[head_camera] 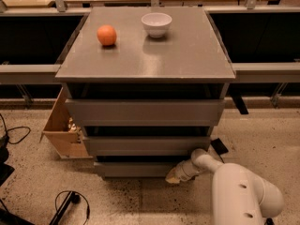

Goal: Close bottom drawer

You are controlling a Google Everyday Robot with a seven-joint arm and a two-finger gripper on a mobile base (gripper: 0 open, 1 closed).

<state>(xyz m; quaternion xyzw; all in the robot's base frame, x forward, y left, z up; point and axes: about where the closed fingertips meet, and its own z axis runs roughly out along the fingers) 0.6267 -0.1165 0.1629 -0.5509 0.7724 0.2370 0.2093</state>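
The grey cabinet (145, 55) has three drawer fronts. The bottom drawer (136, 168) is the smallest front, low near the floor, and it sticks out only slightly from the cabinet. My gripper (174, 176) is at the right end of that front, its tan tip just in front of the panel. The white arm (239, 191) reaches in from the lower right. The top drawer front (145, 111) and middle drawer front (145, 144) sit above it.
An orange (107, 34) and a white bowl (156, 23) sit on the cabinet top. A wooden box (63, 128) stands left of the cabinet. Black cables (65, 205) lie on the speckled floor at the lower left. Dark shelving runs behind.
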